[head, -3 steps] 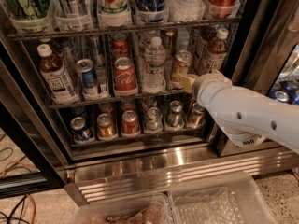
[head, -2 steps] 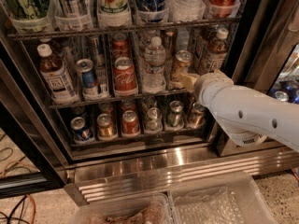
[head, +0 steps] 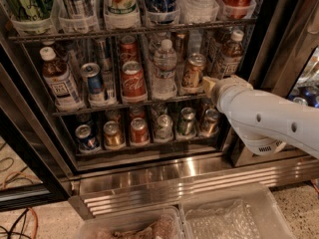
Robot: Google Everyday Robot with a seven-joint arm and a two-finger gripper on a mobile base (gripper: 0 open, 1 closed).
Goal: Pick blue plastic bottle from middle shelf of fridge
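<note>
Speckled flooring shows at the lower corners, with loose cables [head: 17, 218] on the left. Above it stands the fridge [head: 260, 49], open, with three wire racks in view over a ribbed stainless steel base [head: 189, 182].

On the middle shelf [head: 114, 105] the front row holds two brown-drink bottles, one clear ribbed water bottle [head: 164, 69] and three cans: a blue can [head: 93, 81], a red can [head: 132, 78] and a gold can [head: 193, 71]. More cans stand half hidden behind them. One brown bottle [head: 229, 56], with its white cap and pale label, stands at the right end of this shelf. The other brown bottle [head: 57, 81] is at the far left end.

The top rack shows six large containers in clear plastic holders, cut off by the frame. The bottom rack shows six short cans in front.

The gripper [head: 209, 86] sits at the front edge of the middle shelf, between the gold can and the right-hand brown bottle, just below the bottle and partly covering its base. Whether it is open or closed cannot be told. Its smooth white arm [head: 271, 121] reaches in from the right, hiding the fridge's lower right corner.

Two clear plastic bins [head: 234, 217] lie in front of the base.
</note>
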